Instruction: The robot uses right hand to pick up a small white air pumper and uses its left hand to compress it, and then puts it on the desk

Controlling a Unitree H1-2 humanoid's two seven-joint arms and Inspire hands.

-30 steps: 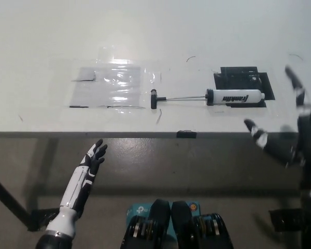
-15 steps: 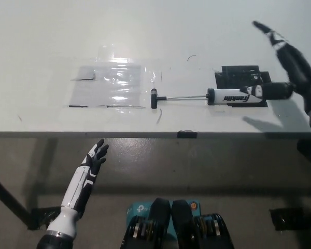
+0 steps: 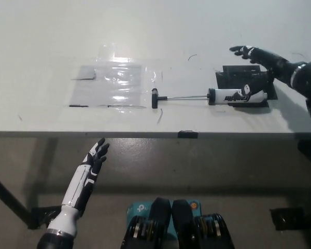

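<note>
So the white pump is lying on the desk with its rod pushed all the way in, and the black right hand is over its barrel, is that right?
Not quite. In the head view the pump lies on the desk with its rod pulled out, the black T-handle well clear of the barrel. The right hand is over the barrel, as you said.

The black right robot hand (image 3: pixel 262 65) reaches in from the right, fingers spread, holding nothing. The white left robot hand (image 3: pixel 95 155) rests at lower left, fingers apart and pointing up.
</note>
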